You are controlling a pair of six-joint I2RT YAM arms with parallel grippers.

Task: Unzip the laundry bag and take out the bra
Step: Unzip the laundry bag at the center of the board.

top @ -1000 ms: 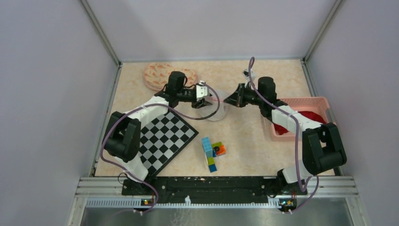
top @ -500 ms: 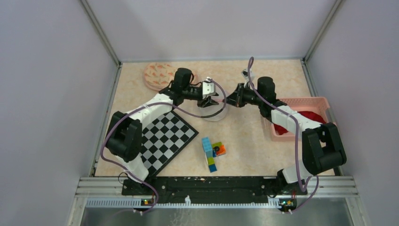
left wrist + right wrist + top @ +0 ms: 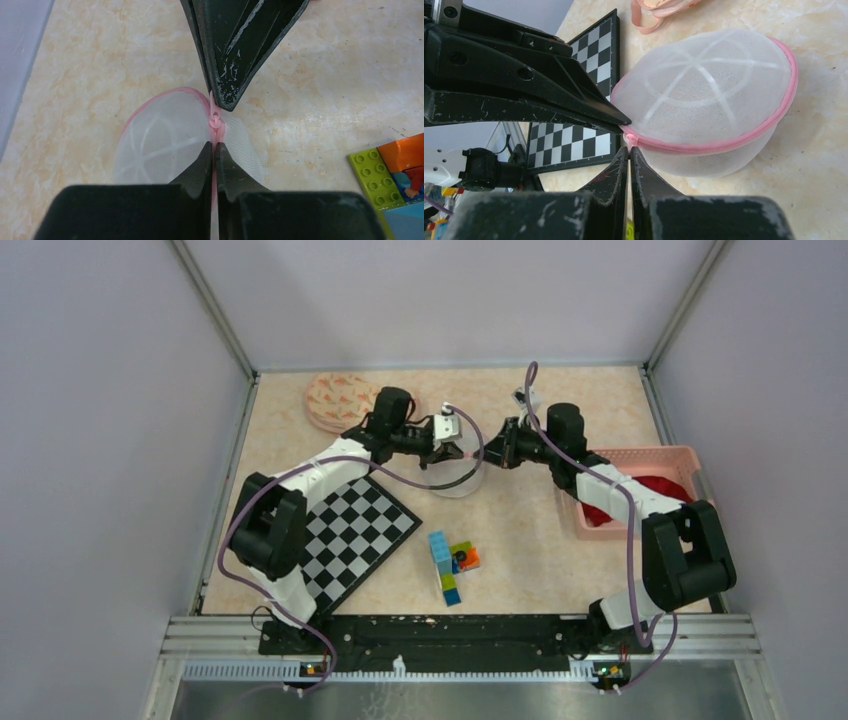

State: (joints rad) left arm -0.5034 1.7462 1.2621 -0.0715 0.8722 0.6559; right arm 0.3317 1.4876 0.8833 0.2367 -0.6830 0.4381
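Observation:
The laundry bag (image 3: 709, 90) is a white mesh dome with a pink zipper (image 3: 724, 146) round its rim, and it is held up off the table (image 3: 455, 480) by my grippers. My right gripper (image 3: 629, 149) is shut on the small pink zipper pull (image 3: 215, 120). From the opposite side my left gripper (image 3: 215, 145) is shut on the pink zipper band just behind the pull. The two sets of fingertips almost meet (image 3: 465, 452). Only white ribs show through the mesh; I cannot make out the bra inside.
A pink watermelon-patterned padded piece (image 3: 340, 400) with pink straps (image 3: 649, 20) lies behind the bag. A chessboard (image 3: 350, 530) is at the left, toy blocks (image 3: 452, 562) in front, and a pink basket (image 3: 640, 455) holding red cloth at the right.
My left gripper has closed on the zipper band. The right gripper stayed shut at the pull.

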